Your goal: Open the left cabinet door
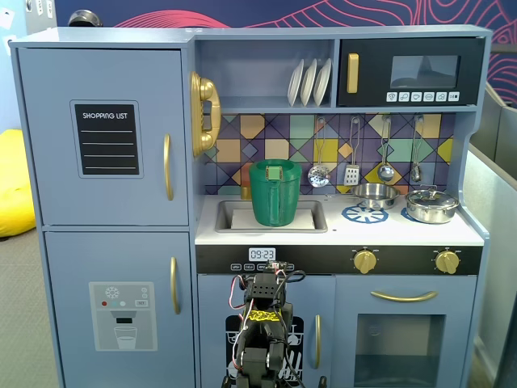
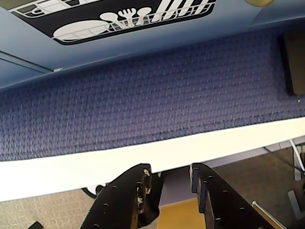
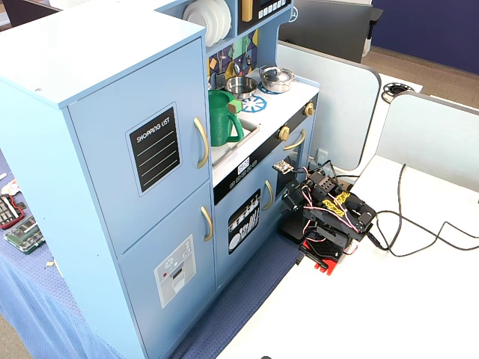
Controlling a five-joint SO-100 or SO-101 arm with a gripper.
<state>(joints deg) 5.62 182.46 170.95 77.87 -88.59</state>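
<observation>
— Five doors face me; which one is mine?

— It's the left cabinet door (image 1: 103,136), the tall one at upper left in both fixed views, with the SHOPPING LIST chalkboard (image 1: 107,139) and the curved gold handle (image 1: 168,166) on its right edge. It sits fully shut.

— And where am I?

— My arm (image 3: 327,218) is folded low on the white counter (image 3: 389,299), well apart from that handle. My claw (image 2: 170,191) hangs over the counter's edge and the blue mat (image 2: 152,100), fingers slightly parted and holding nothing.

— So the reach hasn't begun?

— I judge not. I should rise clear of the dish-rack door (image 1: 266,339), swing left in the front-on fixed view, and come at the handle from the sink (image 1: 271,217) side.

— How do I take it?

— I open wider, set one finger behind the handle's bow near its middle, close gently, then pull in an arc, since the hinges probably run down the far left edge.

— Any risks?

— Brushing the gold phone (image 1: 203,114) or the lower door's handle (image 1: 174,284), I think.
</observation>
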